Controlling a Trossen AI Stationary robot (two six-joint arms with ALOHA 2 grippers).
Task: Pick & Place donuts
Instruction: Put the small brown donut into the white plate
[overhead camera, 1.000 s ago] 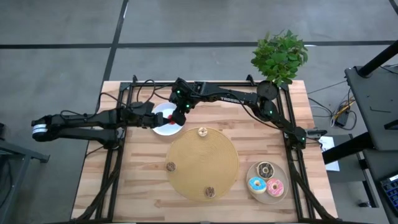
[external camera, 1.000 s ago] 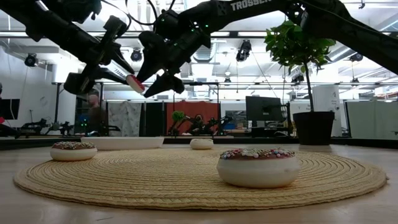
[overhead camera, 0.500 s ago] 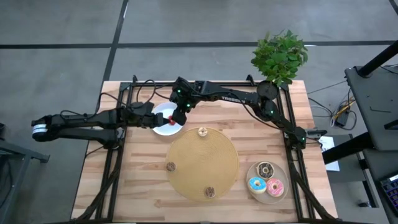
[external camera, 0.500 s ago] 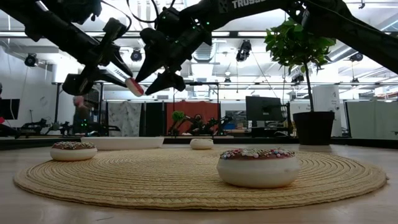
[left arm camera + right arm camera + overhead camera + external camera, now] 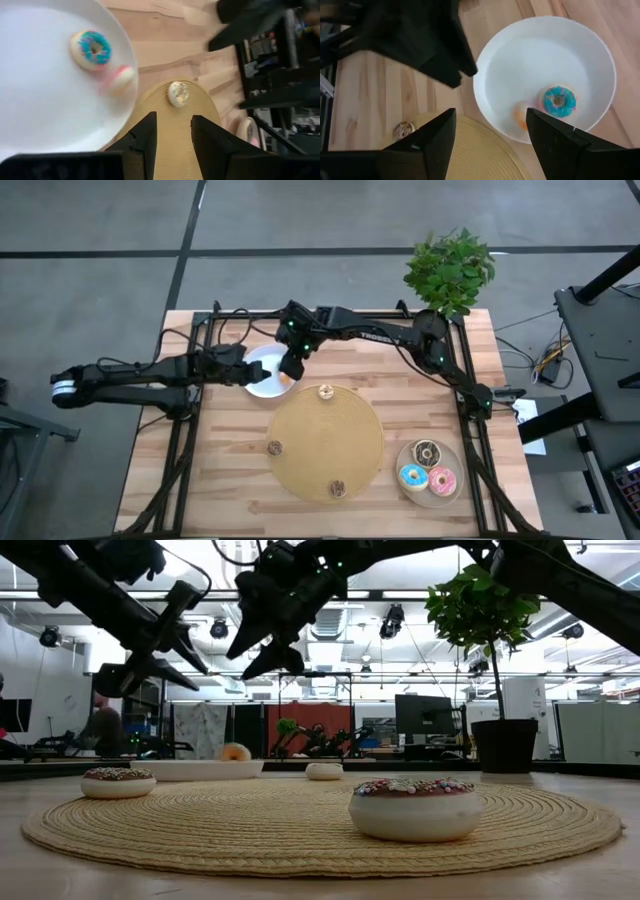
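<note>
The red donut has dropped from the left claw (image 5: 172, 145), now empty and parted, onto the white plate (image 5: 262, 386).

both grippers (image 5: 262, 366) crowd above white plate (image 5: 258, 385); round mat (image 5: 325, 442) mostly clear.

The wooden bench (image 5: 220, 480) carries a round woven mat (image 5: 325, 442) at centre, a white plate (image 5: 262, 380) at eleven o'clock, a beige plate (image 5: 431, 482) at four.

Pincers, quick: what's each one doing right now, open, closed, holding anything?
Left pincer: open, empty, above the white plate.
Right pincer: open wide, empty, over the same plate.
</note>
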